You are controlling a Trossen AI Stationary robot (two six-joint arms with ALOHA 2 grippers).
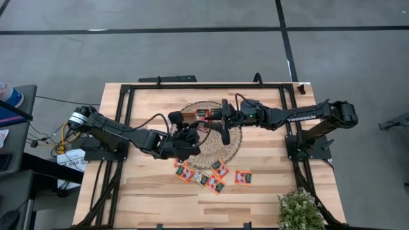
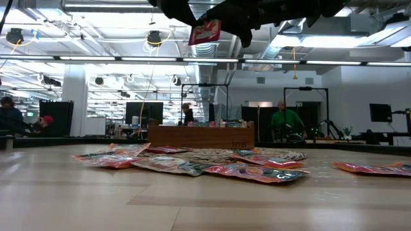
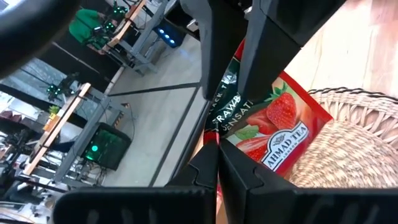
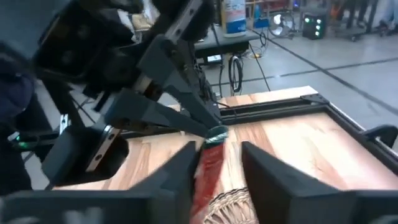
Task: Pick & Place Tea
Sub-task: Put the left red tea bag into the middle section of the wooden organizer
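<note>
One red tea sachet [image 3: 273,130] with a strawberry label hangs in the air over the round woven mat [image 1: 225,152]. My left gripper [image 3: 217,163] is shut on it. My right gripper [image 4: 217,163] is open, with one finger on each side of the sachet [image 4: 210,174], which shows edge-on there. Whether the nearer finger touches it, I cannot tell. Several more sachets [image 1: 214,176] lie flat on the table in front of the mat. The brown wooden tray [image 2: 200,136] stands on the mat, partly hidden under the grippers in the high view. My left gripper pinches the sachet's edge [image 3: 216,138] between its two fingertips. In the right wrist view the fingers [image 4: 186,118] come slanting down from the table's left side onto the sachet's upper end [image 4: 216,133]. The sachet [image 2: 205,31] hangs below them, clear of mat and table.
A black frame [image 1: 128,121] runs round the table's edges. A small potted plant [image 1: 299,209] stands at the near right corner. Bare wood lies at the near left. People and benches show in the room beyond the table.
</note>
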